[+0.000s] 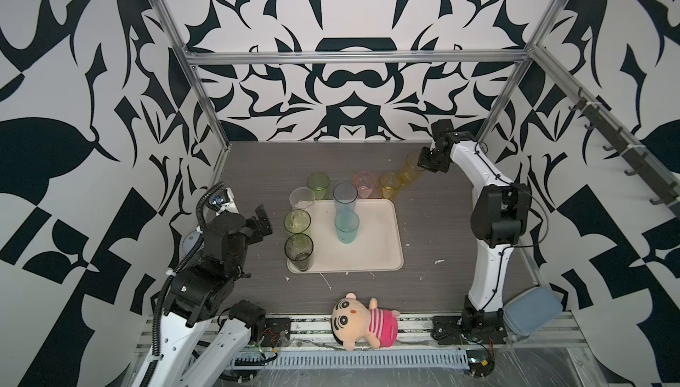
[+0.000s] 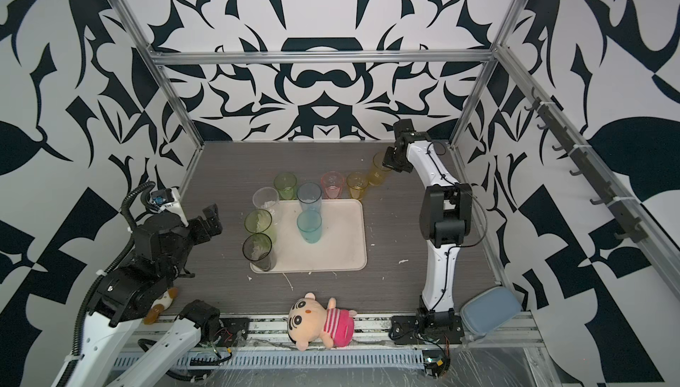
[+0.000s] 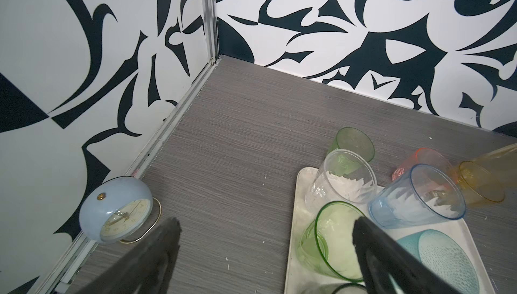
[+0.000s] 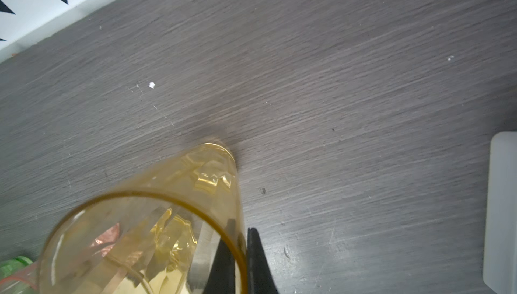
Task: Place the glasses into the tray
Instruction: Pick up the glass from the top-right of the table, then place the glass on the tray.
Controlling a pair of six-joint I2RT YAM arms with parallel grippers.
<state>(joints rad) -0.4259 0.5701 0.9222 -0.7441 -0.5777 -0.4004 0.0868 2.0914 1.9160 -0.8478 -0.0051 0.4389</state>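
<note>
The right gripper is pinched tight on the rim of the tall yellow glass, one finger inside, one outside. That glass leans, apart from the tray, past its far right corner. The left gripper gapes empty beside the tray's left edge. On the tray stand five glasses; short green, pink and short yellow ones stand just behind it.
</note>
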